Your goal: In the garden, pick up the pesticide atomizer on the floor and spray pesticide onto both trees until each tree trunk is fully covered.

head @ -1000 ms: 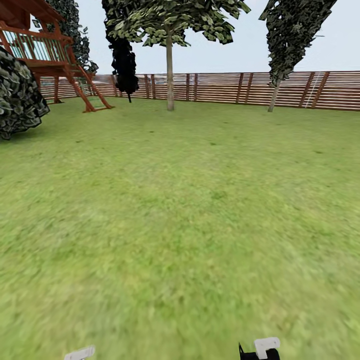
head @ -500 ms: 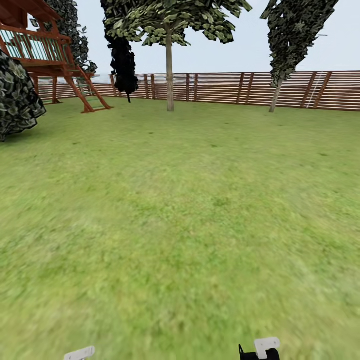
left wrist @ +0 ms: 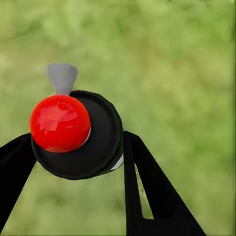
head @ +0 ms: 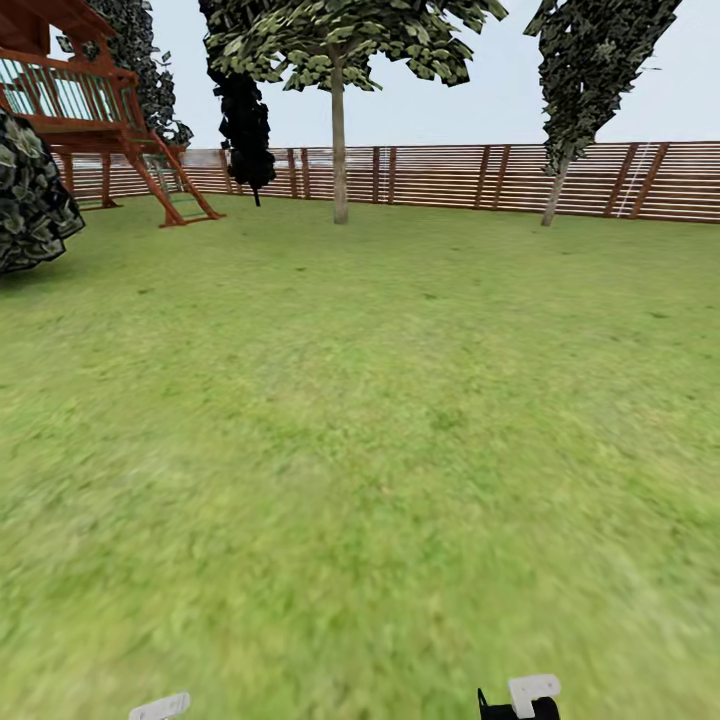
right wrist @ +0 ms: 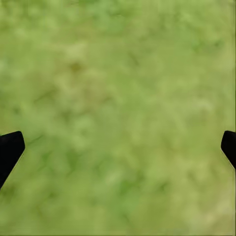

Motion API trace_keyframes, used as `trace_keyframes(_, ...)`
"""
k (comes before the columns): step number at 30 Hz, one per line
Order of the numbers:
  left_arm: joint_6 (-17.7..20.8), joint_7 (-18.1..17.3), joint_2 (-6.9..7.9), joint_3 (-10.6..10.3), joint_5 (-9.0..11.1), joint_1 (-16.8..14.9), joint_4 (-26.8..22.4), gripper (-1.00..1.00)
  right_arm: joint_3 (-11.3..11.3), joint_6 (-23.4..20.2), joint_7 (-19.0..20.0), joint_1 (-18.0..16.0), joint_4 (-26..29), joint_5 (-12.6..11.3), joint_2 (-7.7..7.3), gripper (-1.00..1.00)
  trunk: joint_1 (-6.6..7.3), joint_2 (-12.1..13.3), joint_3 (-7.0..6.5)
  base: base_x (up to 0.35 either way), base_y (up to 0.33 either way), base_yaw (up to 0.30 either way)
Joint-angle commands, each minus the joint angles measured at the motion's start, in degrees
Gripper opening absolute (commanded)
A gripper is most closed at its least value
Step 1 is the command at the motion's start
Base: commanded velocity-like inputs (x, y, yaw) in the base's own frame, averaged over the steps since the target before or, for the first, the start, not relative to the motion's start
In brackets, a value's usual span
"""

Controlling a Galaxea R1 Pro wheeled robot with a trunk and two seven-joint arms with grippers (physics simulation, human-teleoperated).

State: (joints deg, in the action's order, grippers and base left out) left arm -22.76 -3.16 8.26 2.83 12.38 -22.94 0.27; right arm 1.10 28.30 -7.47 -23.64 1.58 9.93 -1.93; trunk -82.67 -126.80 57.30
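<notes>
Trees and fence [head: 450, 178] have slid slightly as your view advances over the lawn. Your left gripper [left wrist: 78, 147] clamps the pesticide atomizer [left wrist: 73, 135] (red cap up); right gripper [right wrist: 118, 147] gapes empty. Beyond, nearest trunk [head: 339, 150] waits; spraying early would miss.

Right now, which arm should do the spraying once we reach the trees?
Left. The left gripper is shut on the atomizer, its grey nozzle clear of the fingers. The right gripper is open over grass, holding nothing. Both trunks stand far off by the fence.
</notes>
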Motion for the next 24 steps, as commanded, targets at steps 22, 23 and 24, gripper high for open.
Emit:
trace_keyframes(22,0.0,0.04,0.0,-0.01,0.01,0.0,0.0,-1.0,-0.03,0.0,0.0,0.0,0.0,0.0,0.0,1.0,0.0,0.0,0.0,0.339,0.0,0.0)
trace_keyframes(23,0.0,0.04,0.0,0.0,0.01,0.0,0.0,-1.0,-0.04,0.0,0.0,0.0,0.0,0.0,0.0,1.0,0.0,0.0,0.0,0.339,0.0,0.0)
trace_keyframes(24,0.0,0.04,0.0,-0.01,0.01,0.0,0.0,-1.0,-0.04,0.0,0.0,0.0,0.0,0.0,0.0,1.0,0.0,0.0,0.0,0.339,0.0,0.0)
